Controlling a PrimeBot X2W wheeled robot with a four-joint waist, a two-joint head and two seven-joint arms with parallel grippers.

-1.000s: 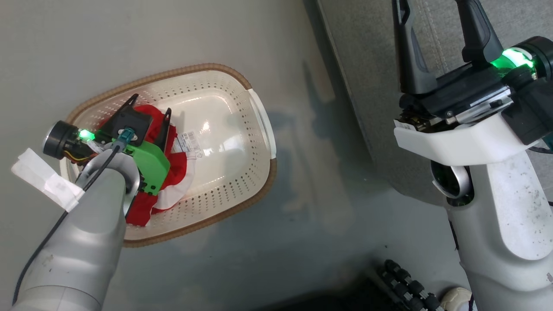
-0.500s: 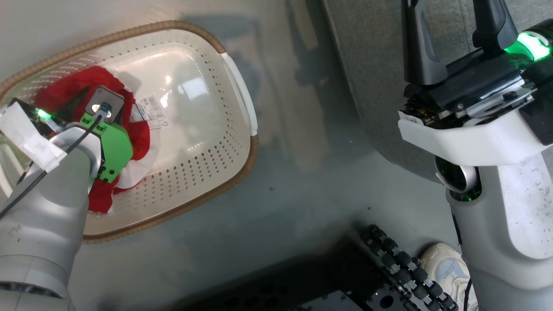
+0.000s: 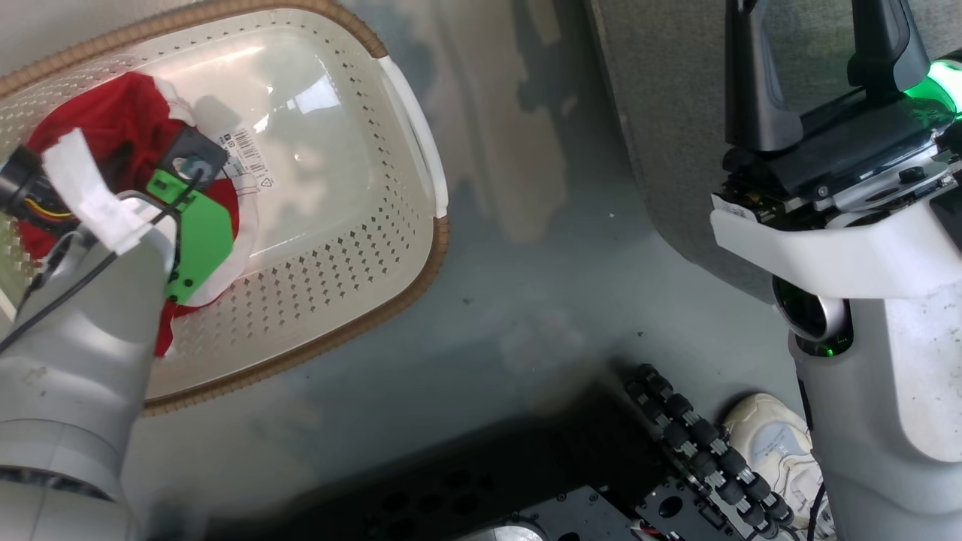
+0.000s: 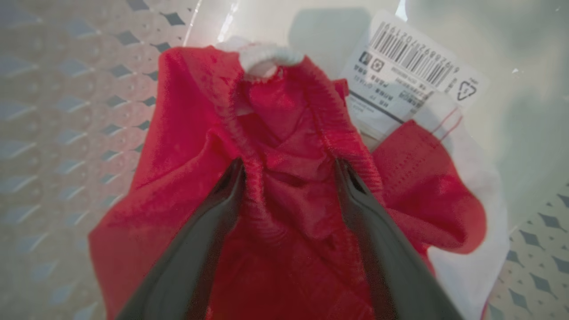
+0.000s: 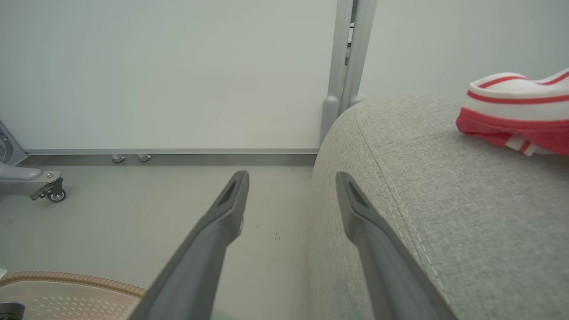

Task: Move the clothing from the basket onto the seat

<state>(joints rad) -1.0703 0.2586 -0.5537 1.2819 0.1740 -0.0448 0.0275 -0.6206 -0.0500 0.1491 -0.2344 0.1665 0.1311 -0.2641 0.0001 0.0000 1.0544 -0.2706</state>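
Note:
The cream basket stands on the floor at the upper left of the head view, its paper label on the bottom. Red clothing lies bunched at its left end. My left gripper is open and pressed down into the red shorts, with the elastic waistband bunched between its fingers. My right gripper is open with nothing between its fingers, held over the edge of the grey seat. A red and white garment lies on the seat.
A person's white shoe and my black base with its rollers sit at the lower right. A white wall with a metal post stands behind the seat. A caster wheel is at the far left.
The head camera has tilted down, so the basket sits higher and further left. My left gripper has sunk deeper into the basket onto the red clothing. The right gripper stays open.

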